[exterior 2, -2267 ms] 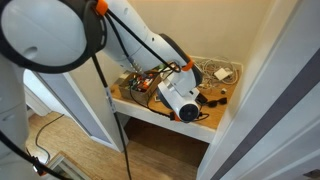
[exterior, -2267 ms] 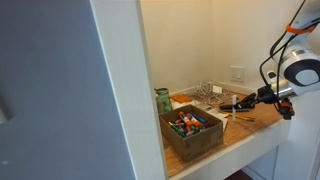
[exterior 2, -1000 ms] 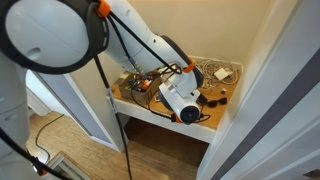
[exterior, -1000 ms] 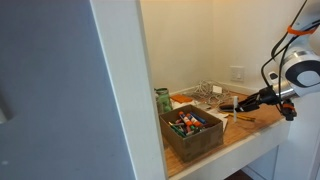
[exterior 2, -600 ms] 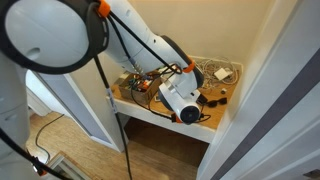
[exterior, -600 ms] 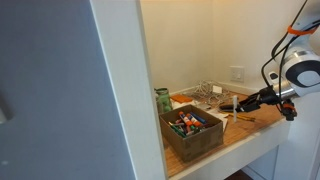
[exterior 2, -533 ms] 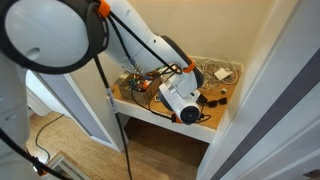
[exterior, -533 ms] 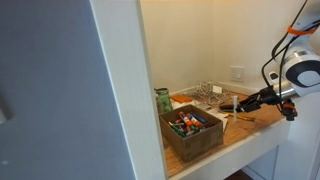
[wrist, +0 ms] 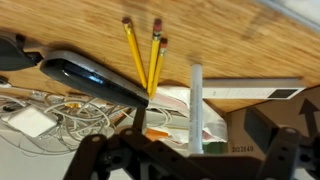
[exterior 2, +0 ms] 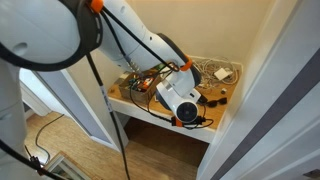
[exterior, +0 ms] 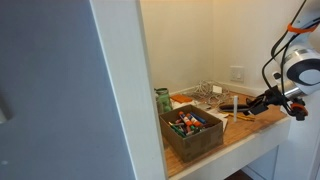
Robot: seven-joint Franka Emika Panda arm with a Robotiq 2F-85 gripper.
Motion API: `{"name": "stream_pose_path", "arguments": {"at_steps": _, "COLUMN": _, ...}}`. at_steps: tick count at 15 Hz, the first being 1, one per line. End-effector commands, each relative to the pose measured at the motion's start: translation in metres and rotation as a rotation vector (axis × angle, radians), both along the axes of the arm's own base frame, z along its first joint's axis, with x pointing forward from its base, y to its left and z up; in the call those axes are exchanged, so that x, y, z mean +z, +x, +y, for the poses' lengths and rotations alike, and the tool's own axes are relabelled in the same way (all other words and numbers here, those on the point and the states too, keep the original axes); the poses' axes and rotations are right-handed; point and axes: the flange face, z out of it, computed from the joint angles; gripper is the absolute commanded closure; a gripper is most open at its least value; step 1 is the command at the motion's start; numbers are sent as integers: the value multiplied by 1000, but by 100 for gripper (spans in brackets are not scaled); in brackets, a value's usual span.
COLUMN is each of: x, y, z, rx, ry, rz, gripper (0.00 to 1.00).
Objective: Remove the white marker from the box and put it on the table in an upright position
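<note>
1. In an exterior view, the white marker (exterior: 236, 103) stands upright on the table (exterior: 255, 125). It is out of the box (exterior: 191, 132) and off to one side of it.
2. Just beside the marker in that view is the claw (exterior: 247, 104), level with it and apart from the box. From this angle I cannot tell how far its jaws are spread.
3. The open-topped box sits near the table's front edge with coloured markers inside. A green container (exterior: 162, 100) stands behind it, and a tangle of white cables lies farther back.
4. In an exterior view, the arm (exterior 2: 178, 98) covers the middle of the table (exterior 2: 150, 117). The marker is too small to pick out here, and the claw is hidden behind the wrist.
5. A tangle of cables (exterior 2: 220, 72) lies at the back of the table in that view.
6. In the wrist view, the claw (wrist: 188, 148) is spread wide and has hold of nothing.
7. The white marker (wrist: 195, 105) stands straight up between the two jaws, touching neither.
8. Beyond it in the wrist view lie three yellow pencils (wrist: 150, 55) on the wooden table (wrist: 230, 35), a dark oblong object (wrist: 90, 75) and loose cables (wrist: 40, 118).
</note>
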Motion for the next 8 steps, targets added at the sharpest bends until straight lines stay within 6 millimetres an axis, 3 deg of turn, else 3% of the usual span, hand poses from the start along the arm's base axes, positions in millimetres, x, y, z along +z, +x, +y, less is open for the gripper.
{"name": "stream_pose_path", "arguments": {"at_steps": 1, "x": 26, "y": -17, "z": 18, "rx": -19, "ry": -24, "rz": 86, "gripper": 0}}
{"name": "stream_pose_path", "arguments": {"at_steps": 8, "x": 105, "y": -28, "z": 59, "rx": -175, "ry": -84, "rz": 191, "gripper": 0}}
